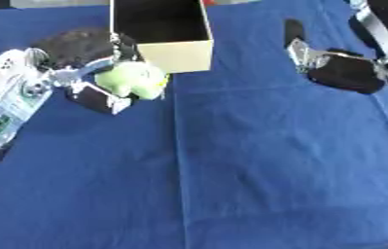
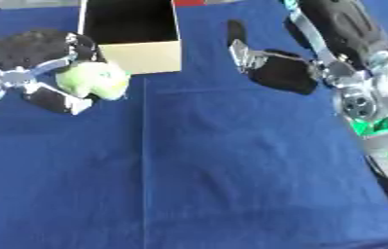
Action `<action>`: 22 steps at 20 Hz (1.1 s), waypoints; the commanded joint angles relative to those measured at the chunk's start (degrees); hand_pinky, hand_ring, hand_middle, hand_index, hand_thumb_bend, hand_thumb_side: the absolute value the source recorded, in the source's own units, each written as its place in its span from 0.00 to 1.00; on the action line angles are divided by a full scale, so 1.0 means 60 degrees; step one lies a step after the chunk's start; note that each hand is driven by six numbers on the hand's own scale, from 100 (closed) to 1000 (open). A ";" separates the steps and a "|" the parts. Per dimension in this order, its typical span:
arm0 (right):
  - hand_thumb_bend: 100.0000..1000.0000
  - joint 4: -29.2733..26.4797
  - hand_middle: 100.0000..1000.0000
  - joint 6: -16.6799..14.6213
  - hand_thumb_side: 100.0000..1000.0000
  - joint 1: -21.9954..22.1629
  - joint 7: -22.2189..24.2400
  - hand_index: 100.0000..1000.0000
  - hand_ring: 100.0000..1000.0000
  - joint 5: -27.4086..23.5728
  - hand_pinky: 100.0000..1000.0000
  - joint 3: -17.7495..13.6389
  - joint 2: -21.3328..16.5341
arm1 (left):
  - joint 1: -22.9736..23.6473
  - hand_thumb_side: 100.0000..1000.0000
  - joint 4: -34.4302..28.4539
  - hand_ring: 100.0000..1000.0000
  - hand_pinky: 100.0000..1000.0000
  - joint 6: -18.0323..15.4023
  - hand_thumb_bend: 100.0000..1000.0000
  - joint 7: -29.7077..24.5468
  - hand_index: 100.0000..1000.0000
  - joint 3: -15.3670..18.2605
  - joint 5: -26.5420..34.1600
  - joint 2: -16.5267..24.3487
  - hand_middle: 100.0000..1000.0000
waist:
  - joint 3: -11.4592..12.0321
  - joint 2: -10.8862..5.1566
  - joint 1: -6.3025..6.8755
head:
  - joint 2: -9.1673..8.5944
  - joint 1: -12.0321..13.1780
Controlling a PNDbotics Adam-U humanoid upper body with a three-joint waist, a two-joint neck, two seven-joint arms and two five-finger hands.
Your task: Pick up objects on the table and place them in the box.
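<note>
Blue cloth (image 1: 265,160) over table, cream box (image 1: 176,55) at far edge

The whole work surface is taken up by a table covered in a deep blue cloth (image 1: 256,170), and the cloth is marked by one straight vertical crease down the middle plus a fainter horizontal fold crossing it about a third of the way down. A few soft wrinkles can be made out near the bottom edge. At the far side, a small open-topped cardboard box with pale tan walls and a dark inside (image 1: 165,30) is set directly on the cloth, across the top end of the vertical crease. Dark shadows are cast on the blue fabric beside it.
</note>
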 commanded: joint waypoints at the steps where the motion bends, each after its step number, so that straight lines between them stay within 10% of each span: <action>1: 0.00 -0.0161 0.75 -0.0062 0.62 -0.0109 -0.0011 0.85 0.82 0.0057 0.93 -0.0139 -0.0087 | -0.0328 0.26 -0.0387 0.63 0.44 -0.0119 0.00 0.0148 0.71 0.0407 0.0247 0.0375 0.62 | 0.0000 -0.0280 0.0021 | -0.0052 -0.0036; 22: 0.00 -0.0161 0.75 -0.0160 0.62 -0.0374 0.0029 0.85 0.82 0.0057 0.93 -0.0102 0.0100 | -0.2521 0.28 0.3320 0.64 0.47 -0.1322 0.00 0.1557 0.70 0.1731 -0.0487 -0.1154 0.60 | -0.0400 -0.0108 0.0030 | -0.0477 0.0100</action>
